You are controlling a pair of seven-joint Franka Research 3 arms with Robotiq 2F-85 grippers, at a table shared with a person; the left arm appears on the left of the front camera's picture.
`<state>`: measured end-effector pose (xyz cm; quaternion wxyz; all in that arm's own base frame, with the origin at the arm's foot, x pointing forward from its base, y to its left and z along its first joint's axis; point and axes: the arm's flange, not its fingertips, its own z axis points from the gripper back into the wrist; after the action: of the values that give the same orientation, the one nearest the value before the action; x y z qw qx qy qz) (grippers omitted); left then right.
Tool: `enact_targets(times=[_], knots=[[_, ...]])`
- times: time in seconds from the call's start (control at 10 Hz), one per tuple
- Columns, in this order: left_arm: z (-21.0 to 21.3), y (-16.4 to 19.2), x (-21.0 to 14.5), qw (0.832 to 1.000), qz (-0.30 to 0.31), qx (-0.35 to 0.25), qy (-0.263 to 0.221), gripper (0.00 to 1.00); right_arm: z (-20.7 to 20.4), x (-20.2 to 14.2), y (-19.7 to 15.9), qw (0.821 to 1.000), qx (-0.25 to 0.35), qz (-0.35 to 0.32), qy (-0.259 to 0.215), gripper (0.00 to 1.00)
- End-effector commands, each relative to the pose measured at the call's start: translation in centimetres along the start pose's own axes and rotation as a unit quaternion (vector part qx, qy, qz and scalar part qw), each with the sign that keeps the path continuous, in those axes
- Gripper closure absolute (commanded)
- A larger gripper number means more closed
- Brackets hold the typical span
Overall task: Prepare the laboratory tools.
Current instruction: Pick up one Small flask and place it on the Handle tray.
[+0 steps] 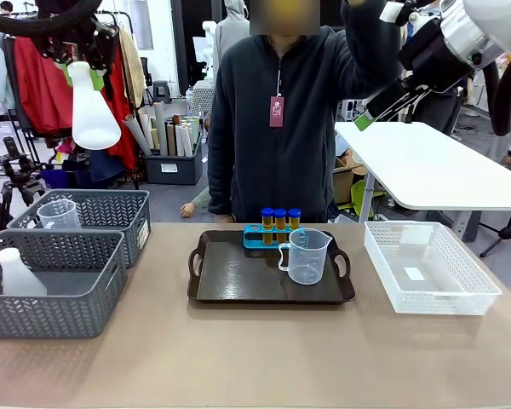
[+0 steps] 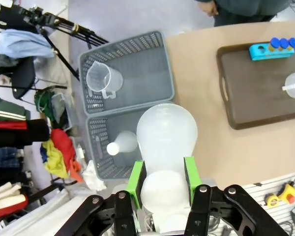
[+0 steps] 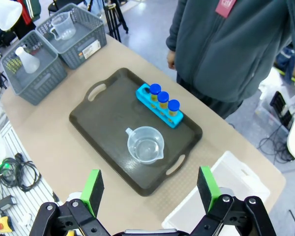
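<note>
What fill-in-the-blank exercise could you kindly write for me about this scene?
The left hand is shut on a white conical ____.
The blue rack holds ____ test tubes.
The clear beaker on the tray stands ____.
The right hand is ____.
Missing words: flask; three; upright; open.

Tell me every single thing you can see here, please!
Tray: one, dark brown, middle of the table.
Rack: one, blue, far side of the tray.
Test tubes: three, yellow with blue caps, in the rack.
Tray beaker: one, clear, beside the rack.
Basket beaker: one, clear, in the far grey basket.
Basket flask: one, white, in the near grey basket.
Held flask: one, white, high on the left.
Mesh basket: one, white, right of the tray.
Person: one, dark jacket, across the table.
Left gripper: black, green pads, shut on the held flask.
Right gripper: black, green pads, open, raised.
</note>
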<state>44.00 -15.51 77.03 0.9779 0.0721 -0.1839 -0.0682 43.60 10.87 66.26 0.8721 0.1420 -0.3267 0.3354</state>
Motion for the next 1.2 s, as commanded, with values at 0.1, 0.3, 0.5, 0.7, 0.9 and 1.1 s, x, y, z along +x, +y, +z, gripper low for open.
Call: enact_targets(times=[0.1, 0.3, 0.5, 0.7, 0.9, 1.1], knots=[[-2.4, -3.0, 2.8, 0.999, -0.049, -0.014, 0.007, 1.0, 0.1, 0.0, 0.0, 1.0, 0.002, 0.0, -0.002, 0.0], [-4.8, -5.2, 4.5, 0.996, -0.082, -0.02, 0.006, 1.0, 0.1, 0.0, 0.0, 1.0, 0.002, 0.0, -0.002, 0.0], [-7.9, -7.5, 5.8, 0.993, -0.111, -0.049, 0.01, 1.0, 0.1, 0.0, 0.0, 1.0, 0.002, 0.0, -0.002, 0.0], [-10.8, -9.9, 6.4, 0.987, -0.138, -0.075, 0.027, 1.0, 0.1, 0.0, 0.0, 1.0, 0.002, 0.0, -0.002, 0.0], [-11.9, -10.5, 6.6, 0.985, -0.144, -0.087, 0.044, 1.0, 0.1, 0.0, 0.0, 1.0, 0.002, 0.0, -0.002, 0.0], [-11.6, -9.8, 6.6, 0.986, -0.134, -0.09, 0.037, 1.0, 0.1, 0.0, 0.0, 1.0, 0.002, 0.0, -0.002, 0.0]])
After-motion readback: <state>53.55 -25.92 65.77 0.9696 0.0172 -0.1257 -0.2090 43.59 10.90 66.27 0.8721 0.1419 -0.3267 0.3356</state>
